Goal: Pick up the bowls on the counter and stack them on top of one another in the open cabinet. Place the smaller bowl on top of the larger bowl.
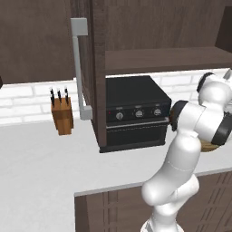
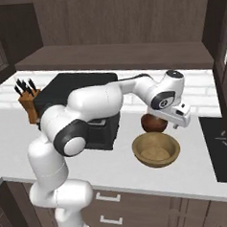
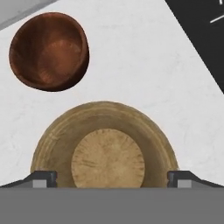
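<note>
A black oven (image 1: 135,115) sits beside a wooden knife block (image 1: 62,115), below white brick backsplash (image 1: 25,102).

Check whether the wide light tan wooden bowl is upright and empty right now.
Upright and empty. The wide light tan wooden bowl sits mouth-up on the whitish-grey counter, and the hand view shows its bare inner floor.

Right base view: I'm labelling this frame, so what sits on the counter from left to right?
Knife block → black oven → smaller bowl → larger bowl → black cooktop. The two bowls overlap somewhat sideways; the smaller one lies farther back.
</note>
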{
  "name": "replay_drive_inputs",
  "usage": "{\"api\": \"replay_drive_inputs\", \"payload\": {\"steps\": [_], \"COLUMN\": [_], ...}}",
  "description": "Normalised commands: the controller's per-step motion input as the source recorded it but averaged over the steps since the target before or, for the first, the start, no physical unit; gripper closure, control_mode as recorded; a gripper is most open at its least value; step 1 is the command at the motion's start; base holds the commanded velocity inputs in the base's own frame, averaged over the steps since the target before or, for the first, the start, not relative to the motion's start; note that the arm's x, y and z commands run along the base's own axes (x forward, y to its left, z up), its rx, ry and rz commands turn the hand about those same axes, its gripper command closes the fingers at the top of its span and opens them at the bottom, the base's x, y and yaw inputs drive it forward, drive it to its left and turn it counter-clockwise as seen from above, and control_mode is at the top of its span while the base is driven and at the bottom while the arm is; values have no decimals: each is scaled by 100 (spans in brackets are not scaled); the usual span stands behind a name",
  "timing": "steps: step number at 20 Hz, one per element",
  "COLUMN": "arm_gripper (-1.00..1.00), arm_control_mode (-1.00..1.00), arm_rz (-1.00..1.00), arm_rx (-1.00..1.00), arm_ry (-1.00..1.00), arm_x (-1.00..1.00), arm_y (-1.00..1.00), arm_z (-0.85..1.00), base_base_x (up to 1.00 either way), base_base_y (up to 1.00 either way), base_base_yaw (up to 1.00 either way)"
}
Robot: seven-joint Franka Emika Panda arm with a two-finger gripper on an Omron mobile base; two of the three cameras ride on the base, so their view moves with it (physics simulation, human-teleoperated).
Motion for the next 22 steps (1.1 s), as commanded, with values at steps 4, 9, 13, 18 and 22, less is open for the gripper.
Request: {"api": "replay_drive_inputs", "payload": {"steps": [4,9,13,18,22], "arm_gripper": [-100,-100,-100,-100,-100], "arm_control_mode": [-100,-100,-100,-100,-100], "arm_rz": [9,1,0,0,0], "arm_rx": [10,14,8,0,-9], "arm_ry": [-5,-9,-18,-4,0], "arm_x": [4,23,22,21,19], "arm_y": [-30,-1,-3,0,0], "arm_z": [-36,-40,-3,-2,-39], "base_base_x": [0,0,0,0,0], "base_base_y": [0,0,0,0,0], "base_base_yaw": [0,0,0,0,0]}}
